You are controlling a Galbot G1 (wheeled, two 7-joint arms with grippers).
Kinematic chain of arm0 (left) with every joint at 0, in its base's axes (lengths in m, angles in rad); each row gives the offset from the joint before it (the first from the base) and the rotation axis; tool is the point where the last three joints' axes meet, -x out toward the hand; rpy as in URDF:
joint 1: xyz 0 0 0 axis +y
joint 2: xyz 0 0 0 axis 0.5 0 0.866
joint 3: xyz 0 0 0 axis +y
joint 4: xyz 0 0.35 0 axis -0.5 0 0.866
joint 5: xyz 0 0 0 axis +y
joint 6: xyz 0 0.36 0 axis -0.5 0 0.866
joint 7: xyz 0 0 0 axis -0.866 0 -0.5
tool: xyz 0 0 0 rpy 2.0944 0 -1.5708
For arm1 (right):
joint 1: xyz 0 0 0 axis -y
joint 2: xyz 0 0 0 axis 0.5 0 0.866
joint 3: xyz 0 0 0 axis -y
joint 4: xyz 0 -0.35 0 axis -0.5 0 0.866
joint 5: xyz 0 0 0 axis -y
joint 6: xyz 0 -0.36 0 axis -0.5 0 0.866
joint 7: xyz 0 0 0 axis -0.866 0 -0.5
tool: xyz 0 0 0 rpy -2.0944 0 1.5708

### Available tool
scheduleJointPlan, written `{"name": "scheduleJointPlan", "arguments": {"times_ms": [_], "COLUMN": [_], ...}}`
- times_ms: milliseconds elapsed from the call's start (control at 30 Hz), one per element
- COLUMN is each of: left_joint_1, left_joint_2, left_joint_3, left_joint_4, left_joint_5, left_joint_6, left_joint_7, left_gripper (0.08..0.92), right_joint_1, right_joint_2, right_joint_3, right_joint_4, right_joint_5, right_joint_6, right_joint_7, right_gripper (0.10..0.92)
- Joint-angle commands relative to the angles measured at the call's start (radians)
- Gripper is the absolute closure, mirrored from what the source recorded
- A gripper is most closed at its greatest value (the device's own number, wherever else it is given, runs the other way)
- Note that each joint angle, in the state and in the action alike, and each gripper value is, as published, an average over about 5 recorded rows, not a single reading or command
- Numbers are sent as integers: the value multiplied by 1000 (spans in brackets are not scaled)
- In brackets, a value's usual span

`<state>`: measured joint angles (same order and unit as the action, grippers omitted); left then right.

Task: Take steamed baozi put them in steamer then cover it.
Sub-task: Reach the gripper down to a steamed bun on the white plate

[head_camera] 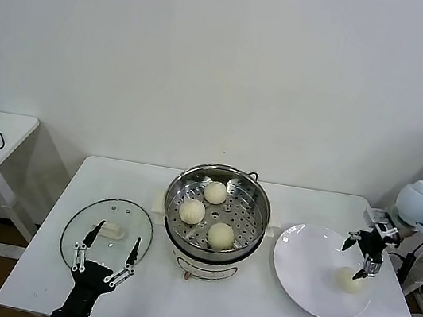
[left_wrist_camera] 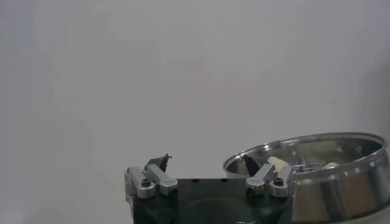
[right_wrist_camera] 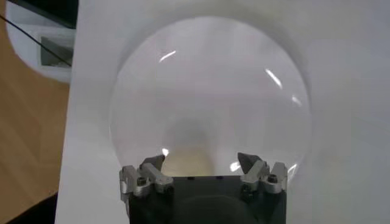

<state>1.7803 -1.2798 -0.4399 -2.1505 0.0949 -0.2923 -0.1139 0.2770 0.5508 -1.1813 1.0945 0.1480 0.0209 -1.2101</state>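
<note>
- My right gripper (head_camera: pixel 367 255) hangs wide open over the last cream-white round bun (head_camera: pixel 351 280) on the flat white plate (head_camera: pixel 305 278); head view shows 3 buns in the shiny steel steamer (head_camera: pixel 218 208).
- Left gripper (head_camera: pixel 105 258) gapes empty at the round clear glass lid's (head_camera: pixel 107 232) near edge.

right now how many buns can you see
4. Three sit on the tray inside the steamer: one at the back, one left, one front. The fourth is on the white plate, under the open right gripper.
</note>
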Motion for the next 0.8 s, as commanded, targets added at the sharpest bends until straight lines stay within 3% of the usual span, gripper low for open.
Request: {"name": "scheduleJointPlan", "arguments": {"times_ms": [33, 667, 800], "left_joint_1": [0, -7, -6], "left_joint_2": [0, 3, 3], "left_joint_3": [-1, -3, -3], "left_joint_4": [-3, 2, 0], "left_joint_5": [1, -2, -2], "left_joint_6": [2, 5, 4], "left_joint_7": [0, 0, -1], "left_gripper": [177, 177, 177], "right_joint_1": [-114, -199, -203], "right_joint_2": [-2, 35, 35], "right_joint_3": [64, 123, 126], "right_joint_4": [-45, -99, -94], "right_joint_5": [-26, -68, -61], "right_joint_6": [-20, -8, -6], "right_joint_7": [41, 90, 96], "right_gripper": [203, 203, 237]}}
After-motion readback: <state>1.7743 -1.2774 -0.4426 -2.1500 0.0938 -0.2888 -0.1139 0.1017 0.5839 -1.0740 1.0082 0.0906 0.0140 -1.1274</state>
